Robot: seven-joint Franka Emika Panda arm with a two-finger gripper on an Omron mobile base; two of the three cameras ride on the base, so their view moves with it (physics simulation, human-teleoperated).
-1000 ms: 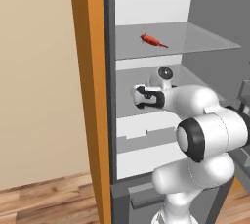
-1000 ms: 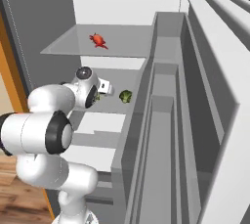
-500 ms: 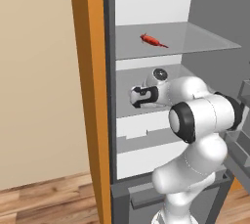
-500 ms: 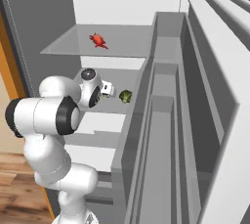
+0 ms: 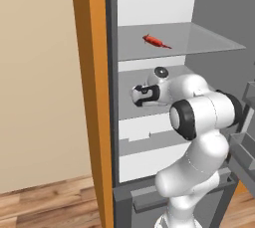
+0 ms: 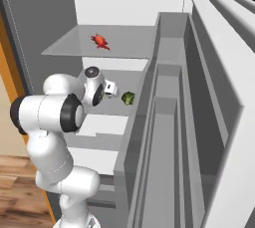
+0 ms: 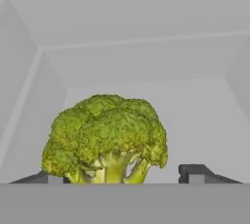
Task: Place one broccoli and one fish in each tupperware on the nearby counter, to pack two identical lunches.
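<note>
A green broccoli (image 7: 107, 137) stands on the middle shelf of an open fridge, also seen from the right base view as the broccoli (image 6: 128, 98). My gripper (image 7: 119, 175) reaches in level with it, one fingertip on each side of the stem. It is open: the right fingertip (image 7: 193, 171) stands clear of the florets and the left one is partly hidden behind them. A red fish (image 5: 155, 41) lies on the glass shelf above, the same fish (image 6: 100, 41) in the right base view. The tupperware and the counter are out of view.
The fridge door (image 6: 169, 122) with its grey bins stands open on the right, close to my arm. An orange cabinet panel (image 5: 92, 97) borders the fridge on the left. White drawers (image 5: 144, 132) sit below the middle shelf. The glass shelf (image 5: 199, 43) is just above my hand.
My elbow has swung up and closer to the fridge. The hand has moved deeper into the fridge, up to the broccoli, and the jaws are open around it.
</note>
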